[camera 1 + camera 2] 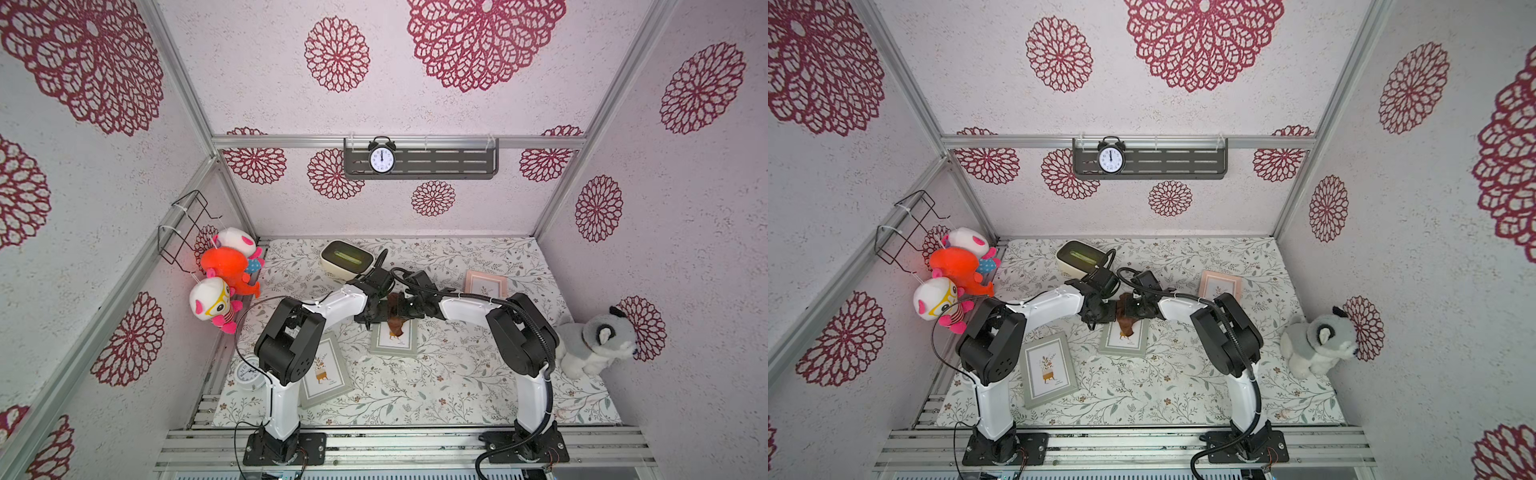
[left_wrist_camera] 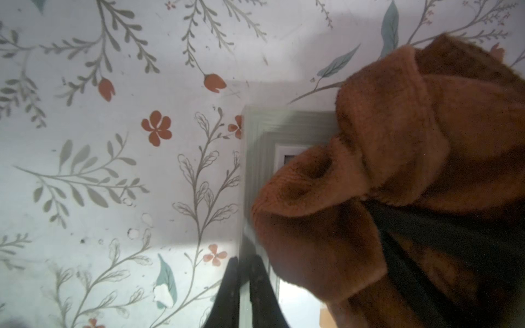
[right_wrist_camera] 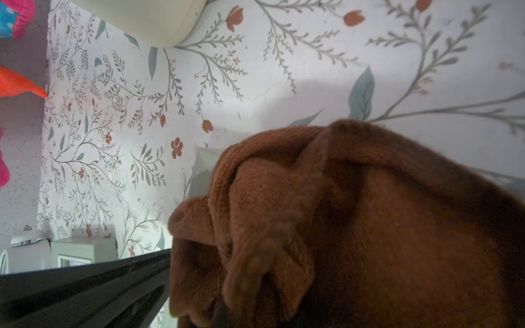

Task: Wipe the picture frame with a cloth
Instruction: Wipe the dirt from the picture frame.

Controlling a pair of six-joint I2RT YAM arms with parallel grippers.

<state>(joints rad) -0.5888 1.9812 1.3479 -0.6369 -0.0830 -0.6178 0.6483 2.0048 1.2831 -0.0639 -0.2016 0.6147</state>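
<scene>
1. My right jaws are clamped shut on the bunched cloth (image 3: pixel 326 227), which hangs over the middle picture frame (image 1: pixel 401 345); my left jaws are nearly shut, tips at that frame's edge; pinning or gripping it, can't tell.
2. Risk imo: the wad drags the light frame instead of wiping it.
3. The floral worktop (image 1: pixel 457 374) looks slick; grey frame (image 1: pixel 1048 370) and pink frame (image 1: pixel 486 284) lie nearby; patterned walls close in.

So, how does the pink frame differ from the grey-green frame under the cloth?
The pink frame is uncovered; the grey-green frame has the cloth hanging over its far part. The pink frame sits farther back than the grey-green frame, beyond the right arm. Border colours differ: pink against grey-green. Both are rectangular with a white inside.
</scene>
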